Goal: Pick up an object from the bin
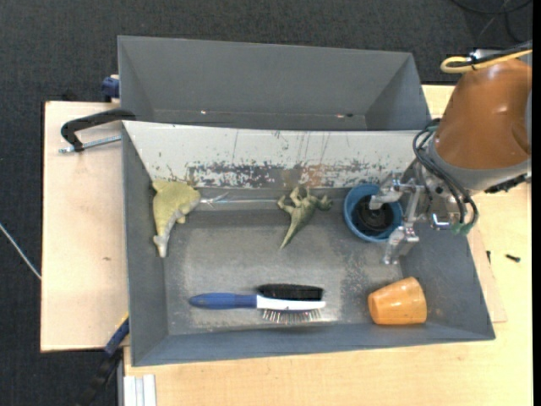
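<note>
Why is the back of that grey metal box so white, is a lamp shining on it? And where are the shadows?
In the camera view, yes: light glares off the bin on its back wall, washing it near-white above a band of dark speckles, while its floor stays matt grey. Also in the camera view, shadows are soft: the brush and the orange cup throw only faint ones, so the light is probably broad rather than one hard lamp.

The bin [139, 252] is grey, its back wall speckled dark. One dinosaur [172, 205] is pale yellow-green, the other dinosaur [297, 210] olive. The cup [397, 302] is orange, the bowl [351, 214] blue, the brush [262, 301] blue, black and white.
</note>
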Tool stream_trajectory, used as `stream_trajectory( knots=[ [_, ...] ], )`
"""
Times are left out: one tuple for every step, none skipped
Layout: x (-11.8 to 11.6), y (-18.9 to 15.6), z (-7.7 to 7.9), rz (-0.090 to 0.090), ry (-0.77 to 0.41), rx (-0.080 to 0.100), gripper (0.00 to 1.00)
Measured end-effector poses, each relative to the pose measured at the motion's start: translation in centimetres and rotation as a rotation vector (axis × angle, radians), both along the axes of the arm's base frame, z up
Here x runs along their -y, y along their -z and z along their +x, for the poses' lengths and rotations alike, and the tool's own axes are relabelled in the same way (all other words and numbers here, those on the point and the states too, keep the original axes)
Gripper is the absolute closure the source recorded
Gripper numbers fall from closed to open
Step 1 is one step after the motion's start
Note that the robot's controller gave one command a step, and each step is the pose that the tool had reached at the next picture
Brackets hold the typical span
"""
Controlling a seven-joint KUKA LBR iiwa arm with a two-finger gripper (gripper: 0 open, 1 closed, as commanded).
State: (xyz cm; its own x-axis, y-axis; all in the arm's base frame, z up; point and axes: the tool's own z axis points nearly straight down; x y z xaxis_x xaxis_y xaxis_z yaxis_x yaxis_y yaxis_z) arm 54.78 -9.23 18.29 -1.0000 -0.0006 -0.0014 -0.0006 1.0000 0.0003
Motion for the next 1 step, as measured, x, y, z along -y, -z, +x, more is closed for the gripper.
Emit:
stream_trajectory(
  knots=[
    [4.91,8.84,3.86,0.0,-0.156,0.017,0.0]
  ],
)
